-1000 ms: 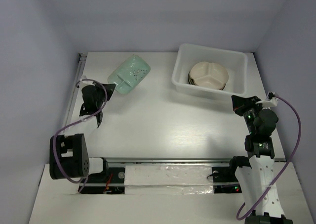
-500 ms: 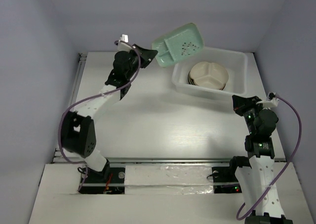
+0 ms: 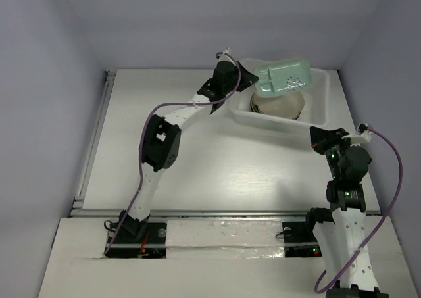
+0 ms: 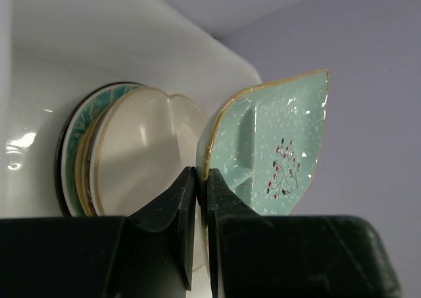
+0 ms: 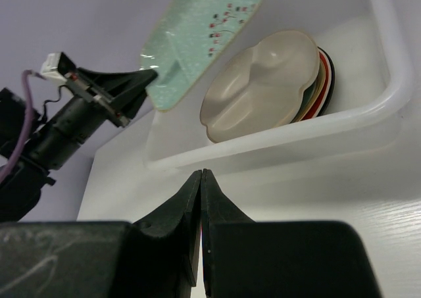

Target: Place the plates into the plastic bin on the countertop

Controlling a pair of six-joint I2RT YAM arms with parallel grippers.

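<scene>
Left jaws are clenched on the rim of the mint plate [image 4: 276,147], a thin edge pinch. The plate sticks out past the tips, tilted and in the air. Just beyond and below the jaws sits the plate stack, cream plate [image 4: 145,147] on top, inside the bin [image 4: 99,41]. The top view puts the mint plate [image 3: 284,79] over the stack [image 3: 276,105], and it looks not yet touching.

Step in hand, as I judge it, is lowering and letting go.
- Level the plate first.
- Bring it down centred on the cream plate, since it is a rectangle going on a round stack.
- Keep the far corner off the bin [image 3: 321,107] wall.
- Open only once the plate rests, because an edge pinch like this could let it pivot or drop.

Right jaws are pressed together on nothing, high over the desk [image 3: 197,160] on the near side of the bin and well apart from the left jaws.

Against half a second ago, the left jaws have carried the plate from outside the bin's left far corner to over the stack. A second ago they were at the left side of the desk. The right arm, stack and bin are unchanged.
</scene>
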